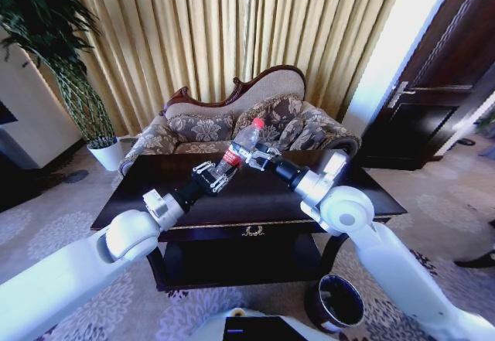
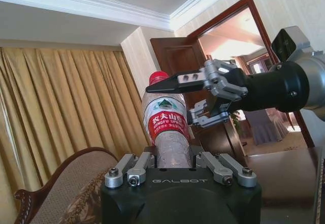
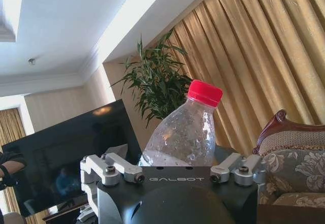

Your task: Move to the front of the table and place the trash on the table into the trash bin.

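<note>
While the left gripper [image 1: 214, 175] clamps the bottle [image 1: 241, 146] above the table [image 1: 162, 171], neck tilted toward one o'clock, the right gripper [image 1: 249, 155] stands open beside its label; the trash bin [image 1: 337, 301] lies at five o'clock.

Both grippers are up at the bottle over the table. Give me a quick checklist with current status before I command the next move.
1. Left gripper shut on the bottle: ok, the left wrist view shows its lower body clamped between the fingers.
2. Right gripper closed on the bottle: not ok, the left wrist view shows its fingers spread beside the neck.
3. Cap on: ok.
4. Bottle lifted off the table: ok.
5. Trash bin within view: ok, on the floor by the table's front right corner, beneath the right arm.
6. Other trash on the table: cannot tell, the arms cover part of the top.
</note>
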Controlling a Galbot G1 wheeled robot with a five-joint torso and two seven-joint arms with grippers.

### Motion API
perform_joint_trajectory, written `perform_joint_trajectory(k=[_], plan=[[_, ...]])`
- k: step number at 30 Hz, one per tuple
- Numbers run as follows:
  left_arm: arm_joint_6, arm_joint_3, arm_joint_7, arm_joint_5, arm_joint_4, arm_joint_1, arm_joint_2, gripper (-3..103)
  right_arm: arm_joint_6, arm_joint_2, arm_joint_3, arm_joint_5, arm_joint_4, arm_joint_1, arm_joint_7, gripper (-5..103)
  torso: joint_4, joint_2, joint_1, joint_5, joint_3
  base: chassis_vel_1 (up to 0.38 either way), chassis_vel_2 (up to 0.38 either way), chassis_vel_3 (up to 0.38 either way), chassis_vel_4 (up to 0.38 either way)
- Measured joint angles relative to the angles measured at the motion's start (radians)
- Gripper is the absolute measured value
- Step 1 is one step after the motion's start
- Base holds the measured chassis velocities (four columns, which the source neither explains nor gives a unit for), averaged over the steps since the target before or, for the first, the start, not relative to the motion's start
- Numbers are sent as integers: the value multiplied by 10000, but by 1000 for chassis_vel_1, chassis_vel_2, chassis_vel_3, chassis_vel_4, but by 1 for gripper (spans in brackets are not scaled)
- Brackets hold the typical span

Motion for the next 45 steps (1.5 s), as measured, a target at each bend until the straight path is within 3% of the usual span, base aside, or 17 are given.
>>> perform_joint_trajectory(k=[2,3,5,7,11,12,15,17,22,23,25,31,33,37,38,42,45], plan=[[-1,-11,54,-5,-20,22,26,30,18,2,-1,-19,-17,3,3,85,0,0,0,0,0,0,0,0,0],[-4,-17,71,-6,-26,37,34,30,33,2,1,-56,-34,3,6,74,0,0,0,0,0,0,0,0,0],[-3,-23,71,-7,-25,44,35,30,37,2,7,-86,-42,-2,6,74,0,0,0,1,0,0,0,0,0],[-4,-40,77,-8,-23,66,39,30,40,0,53,-99,-43,-44,-8,63,0,0,0,0,0,0,0,0,0],[-5,-71,77,-7,-22,118,61,30,50,5,109,-114,-42,-80,-20,56,0,0,0,0,0,0,0,0,0],[-6,-79,52,-4,-23,140,63,30,53,7,129,-120,-40,-87,-25,50,0,0,0,0,0,0,0,0,0],[-7,-132,15,-11,-31,193,72,30,64,7,150,-122,-37,-112,-29,50,0,0,0,0,0,0,0,0,0],[-6,-190,-12,-23,-59,250,97,30,79,6,182,-123,-16,-145,-33,41,0,0,0,0,0,0,0,0,0],[277,-254,-386,-61,-282,407,138,28,148,-16,254,-131,14,-231,-41,39,1,0,0,0,-1,0,0,0,0],[340,-265,-427,-66,-311,416,139,33,167,-20,286,-148,10,-247,-40,39,0,0,0,1,0,0,0,0,0],[401,-272,-470,-65,-351,424,139,33,193,-26,340,-174,0,-276,-32,38,1,0,0,0,0,0,0,0,0],[533,-297,-517,-76,-411,432,215,60,250,-77,658,-214,231,-581,7,29,0,0,0,0,0,0,0,0,0],[538,-316,-501,-81,-441,433,247,60,252,-94,734,-212,285,-662,6,27,0,0,0,0,0,0,0,0,0],[667,-574,-685,-248,-643,515,257,82,289,-156,1349,-362,310,-1088,8,25,-1,0,0,0,0,0,0,0,0],[667,-574,-685,-248,-643,515,257,82,289,-156,1349,-362,310,-1088,8,25,-1,0,0,0,0,0,0,0,0],[1065,-1216,-1874,-1073,-538,487,142,97,528,-350,2125,-1370,61,-1748,17,25,-1,0,0,1,0,0,0,0,0],[1100,-1538,-2455,-1359,-300,344,86,99,607,-511,2447,-1812,-107,-1993,77,25,-2,0,0,1,0,0,0,0,0]])
